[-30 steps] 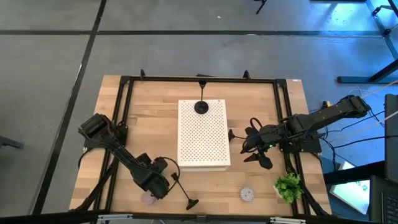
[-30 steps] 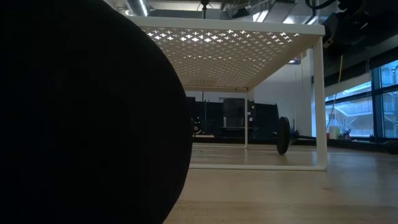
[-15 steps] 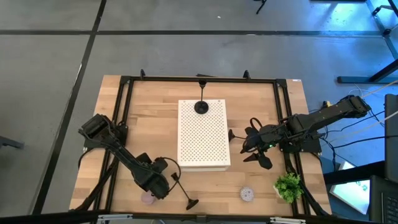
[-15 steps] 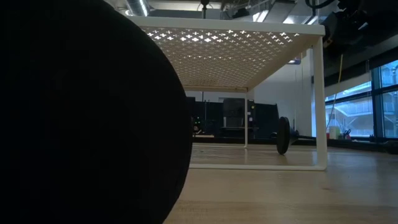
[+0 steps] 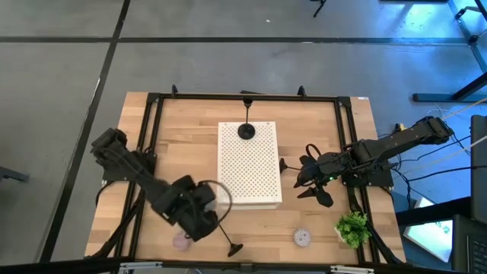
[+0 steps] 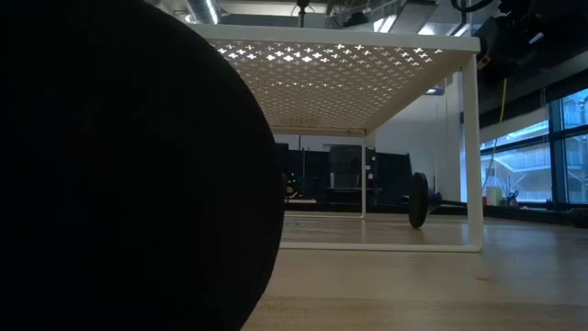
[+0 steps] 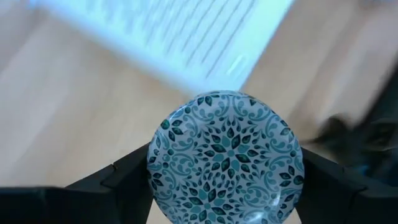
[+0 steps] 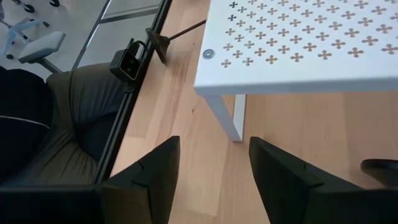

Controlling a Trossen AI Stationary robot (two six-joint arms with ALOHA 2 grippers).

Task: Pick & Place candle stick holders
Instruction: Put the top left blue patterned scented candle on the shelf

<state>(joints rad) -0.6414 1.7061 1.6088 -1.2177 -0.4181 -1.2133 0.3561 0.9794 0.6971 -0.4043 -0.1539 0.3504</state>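
The wooden table (image 5: pixel 190 137) carries a white board (image 5: pixel 249 165), plant (image 5: pixel 352 227) and pucks (image 5: pixel 303 237).

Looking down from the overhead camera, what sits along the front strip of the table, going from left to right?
Pink puck → fallen black candle holder → pale round puck → small green plant.

1. High view looks straight down on the whole surface (image 5: pixel 190 144).
2. Low view sits at surface level, gazing under the white board (image 6: pixel 349 64), which the high and right wrist views share.
3. Wrist views look close past their tools.
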